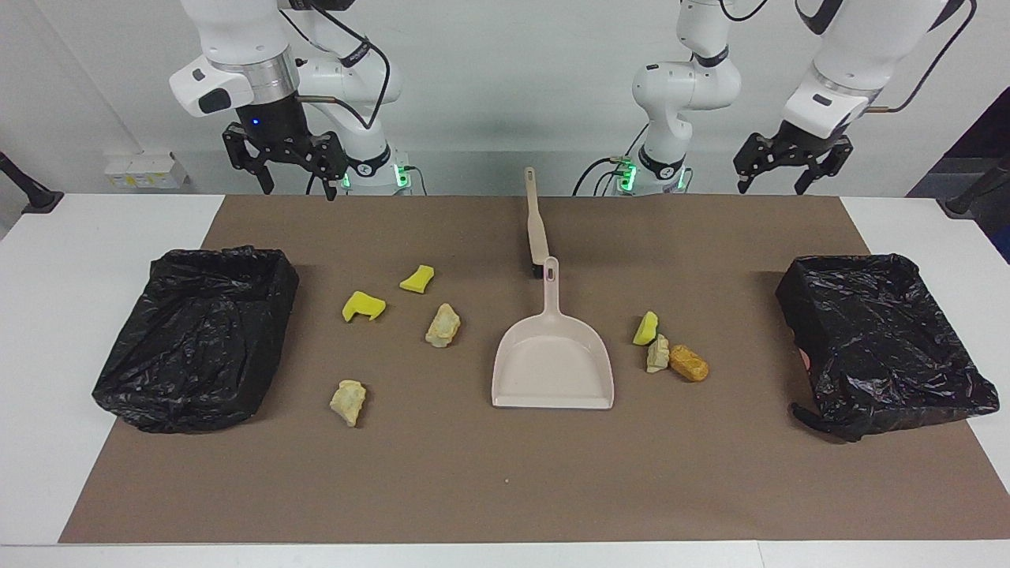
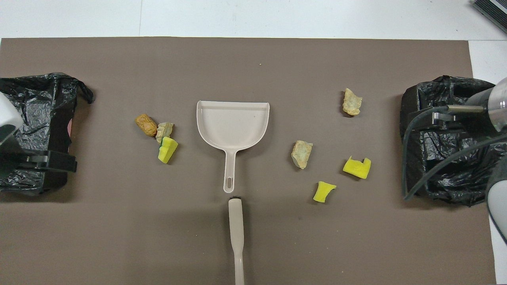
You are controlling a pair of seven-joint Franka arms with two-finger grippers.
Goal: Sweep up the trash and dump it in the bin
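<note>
The trash lies on the brown mat [image 1: 505, 489]. Toward the right arm's end are yellow sponge pieces [image 1: 417, 278] [image 1: 363, 306] and beige lumps [image 1: 443, 325] [image 1: 348, 401]. Beside the beige dustpan [image 1: 552, 367], toward the left arm's end, a yellow piece [image 1: 645, 328], a beige lump [image 1: 657, 353] and an orange-brown lump [image 1: 688, 362] cluster together. A black-lined bin [image 1: 197, 339] [image 1: 884, 339] stands at each end. My left gripper [image 1: 772, 188] hangs open and empty high above the left arm's end of the mat. My right gripper [image 1: 300, 189] waits open and empty, high above the right arm's end of the mat.
A beige brush [image 1: 536, 225] lies on the mat between the dustpan's handle [image 2: 229, 174] and the robots, in line with it. White table [image 1: 71, 237] borders the mat. In the overhead view, the right arm's cables [image 2: 435, 158] cover part of one bin.
</note>
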